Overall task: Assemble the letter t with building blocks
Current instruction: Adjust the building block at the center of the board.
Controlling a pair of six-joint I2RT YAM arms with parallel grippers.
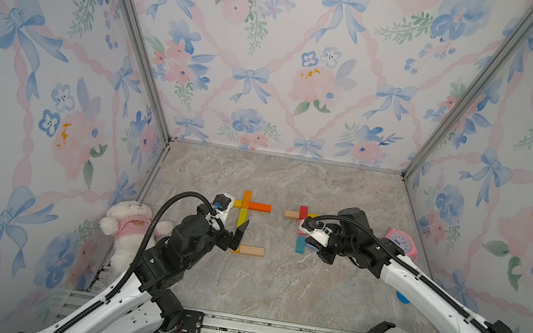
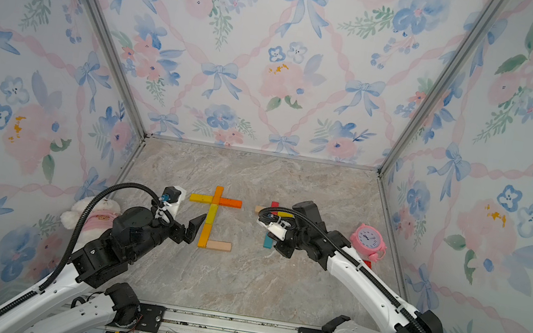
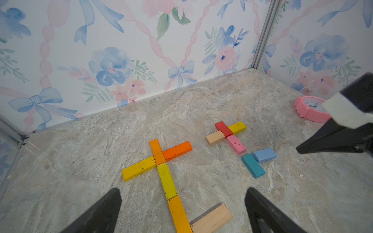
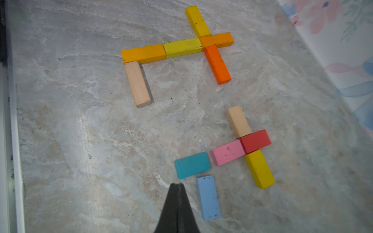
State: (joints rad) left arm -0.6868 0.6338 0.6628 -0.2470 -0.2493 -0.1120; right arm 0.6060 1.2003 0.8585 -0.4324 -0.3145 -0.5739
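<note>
R gripper (image 4: 177,185): jaws pressed shut, empty | light blue block (image 4: 208,197) just beside tips, not touching; teal block (image 4: 191,165) at its 9 o'clock in both top views | L gripper (image 3: 182,190): spread wide, empty; orange stem block (image 2: 204,235) between its jaws in L wrist view | top views: R tips + light blue block hidden under R wrist cam (image 1: 316,234)

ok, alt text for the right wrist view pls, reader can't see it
The shut right gripper hangs over a marble table, its tip beside a teal block and a light blue block. Beyond lie two flat block figures: a larger t in yellow, orange and bare wood, and a smaller cross of red, pink, yellow and wood blocks.
</note>
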